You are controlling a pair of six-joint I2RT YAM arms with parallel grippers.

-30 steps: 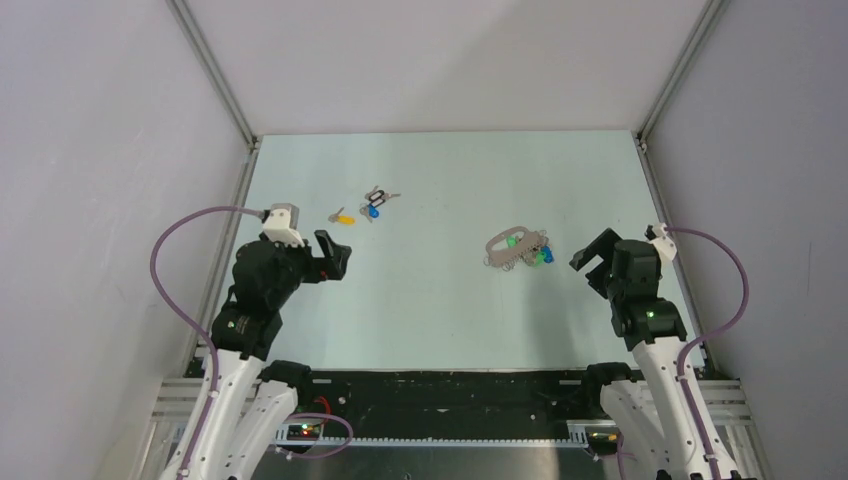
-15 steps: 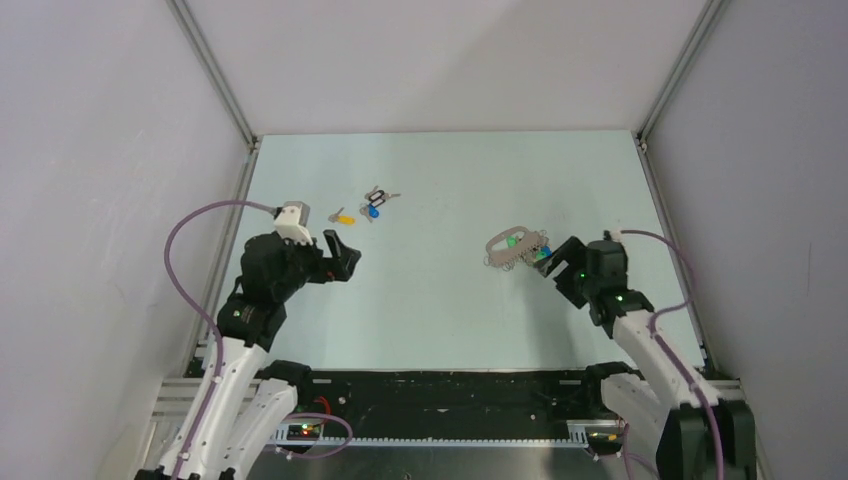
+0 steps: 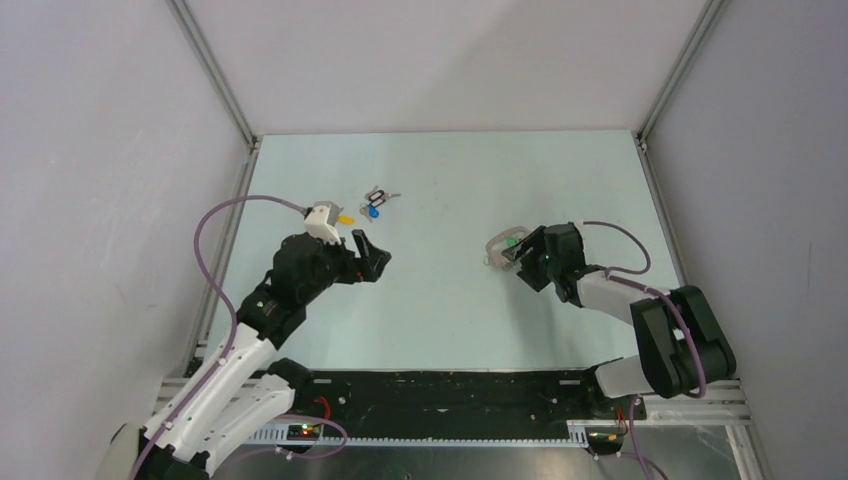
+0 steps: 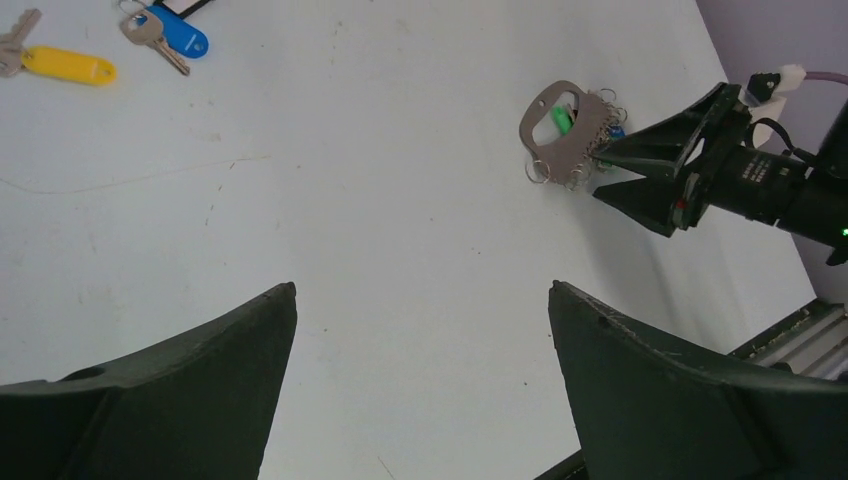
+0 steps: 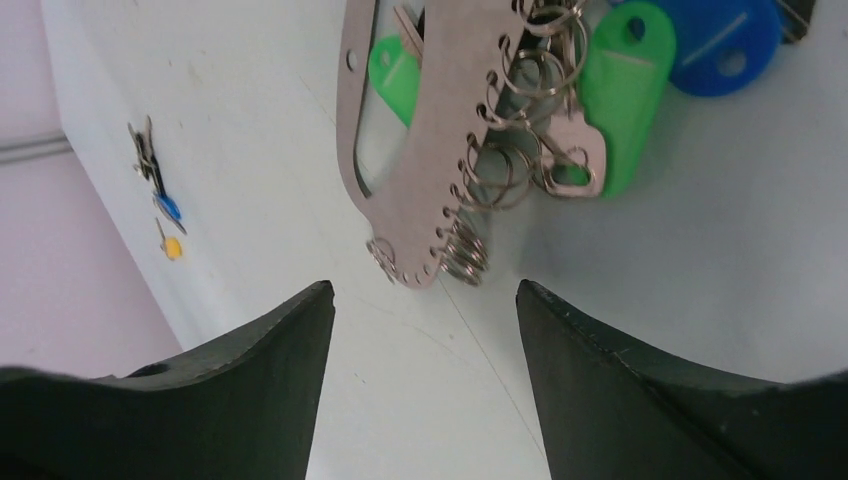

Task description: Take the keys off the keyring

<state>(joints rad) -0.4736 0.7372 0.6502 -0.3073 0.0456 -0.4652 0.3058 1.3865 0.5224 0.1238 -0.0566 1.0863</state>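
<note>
Keyring: The keyring [image 5: 420, 130] lay flat on the right half of the table [image 3: 440, 310], well away from every edge. It was a flat grey metal piece with a long hole in it.

On the keyring: Lots of little wire rings [image 5: 500, 150] hung in a row along one side. A green key [image 5: 620, 90] and a blue key [image 5: 720, 40] hung from those rings and lay on the table just beside the metal piece. A second green key [image 5: 395, 65] showed through the long hole.

Off the keyring: A yellow key [image 4: 65, 65] and a second blue key [image 4: 175, 30] lay on their own toward the far left of the table, well apart from the keyring. Something small and dark lay with the second blue key, too small to make out.

Right gripper: The right gripper [image 4: 598, 175] was down low by the table. Its jaws were apart with nothing between them. Its tips were right beside the side of the keyring with the rings. I could not tell if they touched it.

Left gripper: The left gripper [image 4: 422, 292] hung over the left middle of the table. Its jaws were spread wide and held nothing. It pointed across toward the keyring.

Edges: Plain grey walls [image 3: 100, 150] stood at the left, right and back. Metal rails [image 3: 232, 230] ran along the left and right sides of the table.

Open room: A wide stretch of pale table lay between the two grippers, and more lay between the keyring and the back wall.
</note>
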